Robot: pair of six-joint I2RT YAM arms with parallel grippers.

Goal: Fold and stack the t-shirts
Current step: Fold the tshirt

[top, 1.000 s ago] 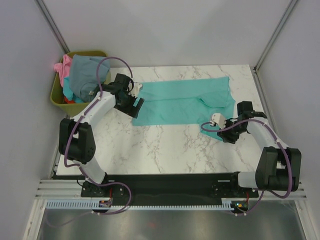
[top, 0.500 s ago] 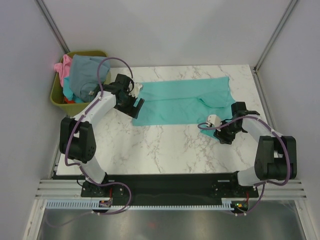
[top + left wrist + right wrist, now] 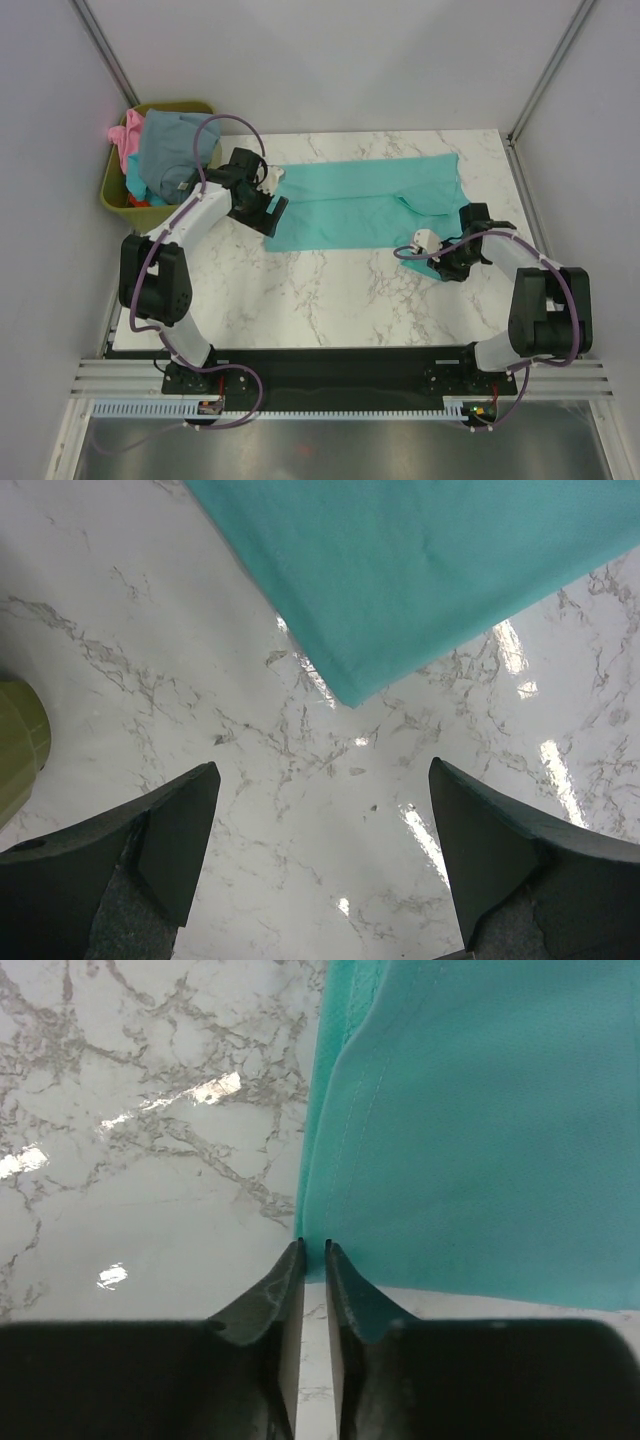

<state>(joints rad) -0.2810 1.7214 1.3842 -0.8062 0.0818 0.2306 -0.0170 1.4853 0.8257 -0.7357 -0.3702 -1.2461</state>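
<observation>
Left claw (image 3: 322,770): wide, holding nothing; hung low over bare tabletop (image 3: 200,660)
Teal t-shirt (image 3: 370,200): lay spread flat across the far tabletop; its near-left corner sat just ahead of my left claw, apart from both fingers
Right claw (image 3: 313,1245): narrowed to a slit; tips met the shirt's near-right corner; whether cloth was pinched, I couldn't tell

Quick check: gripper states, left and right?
Left gripper: open, holding nothing.
Right gripper: nearly shut, apparently pinching the corner of the teal t-shirt.
</observation>
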